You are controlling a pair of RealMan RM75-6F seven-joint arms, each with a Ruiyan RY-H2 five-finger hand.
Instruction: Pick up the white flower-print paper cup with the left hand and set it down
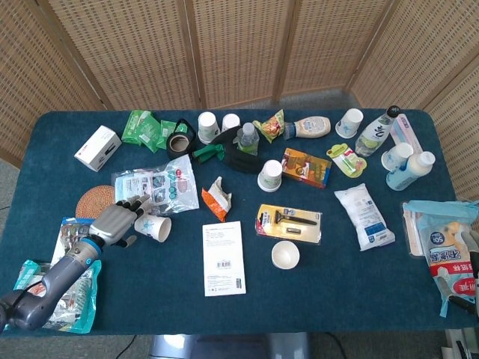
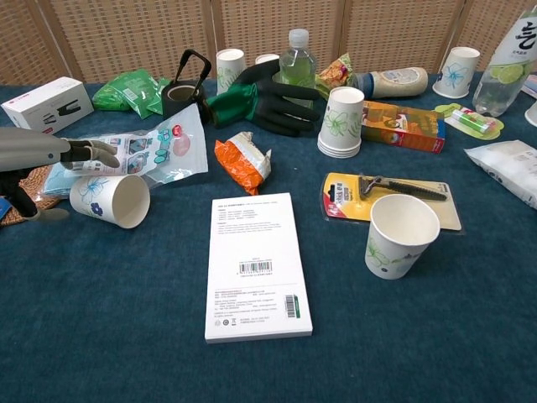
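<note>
The white flower-print paper cup [image 1: 153, 226] lies on its side on the blue table, left of the middle, its mouth facing the right in the chest view [image 2: 111, 200]. My left hand [image 1: 116, 222] is right beside the cup's base on its left. Its fingers [image 2: 92, 153] are spread and reach over the cup's top without gripping it. Only a sliver of my right hand [image 1: 473, 253] shows at the right edge of the head view, over a blue packet, and how its fingers stand is hidden.
A clear printed pouch [image 1: 156, 184] and a woven coaster [image 1: 95, 200] lie just behind the cup. An orange snack pack [image 1: 215, 199] and a white booklet [image 1: 224, 257] lie to its right. An upright paper cup [image 1: 285, 255] stands further right. Blue packets [image 1: 71, 288] lie under my left forearm.
</note>
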